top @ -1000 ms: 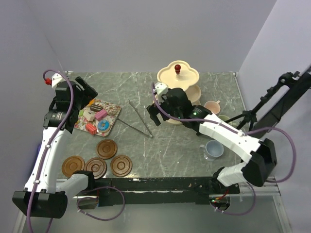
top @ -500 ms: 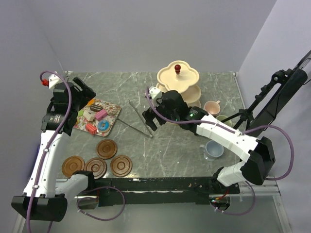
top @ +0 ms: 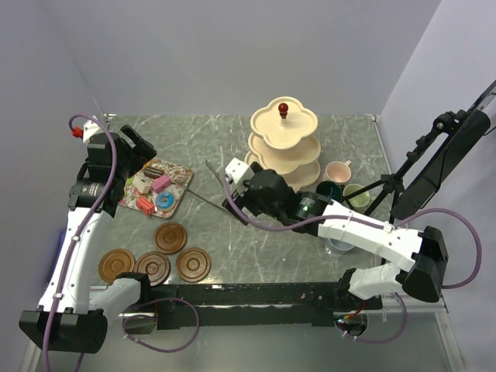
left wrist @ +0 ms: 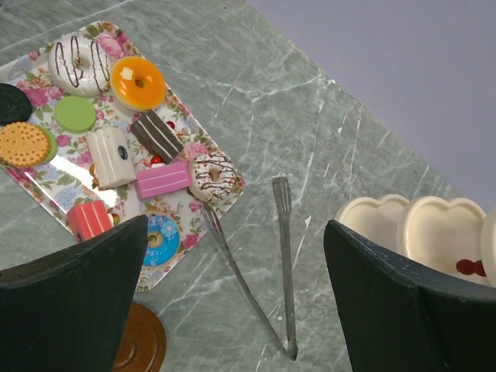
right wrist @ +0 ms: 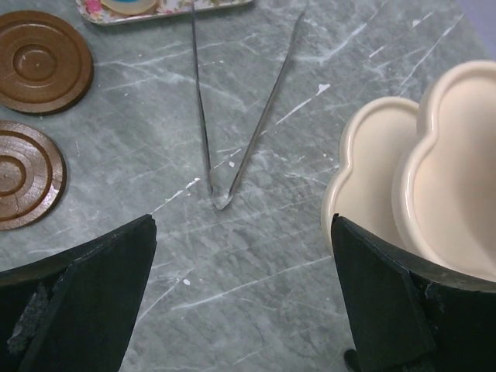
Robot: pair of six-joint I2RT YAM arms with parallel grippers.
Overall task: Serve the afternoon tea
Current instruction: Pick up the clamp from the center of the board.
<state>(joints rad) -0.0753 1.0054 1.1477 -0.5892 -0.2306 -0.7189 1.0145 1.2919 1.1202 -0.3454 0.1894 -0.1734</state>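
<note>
My right jaws stand spread wide and empty over the hinge end of the tongs (right wrist: 219, 200), placed, I judge, to pick them up for lifting cakes. The three-tier stand (right wrist: 434, 170) sits just right of them and four saucers (right wrist: 43, 60) lie to their left. My left jaws, also spread and empty, hang above the cakes (left wrist: 116, 155) on the tray (left wrist: 190, 149). The mugs (top: 339, 170) stand back along my right arm, which hides most of the grey-blue one. My wrist views cut off the stand's tiers.
</note>
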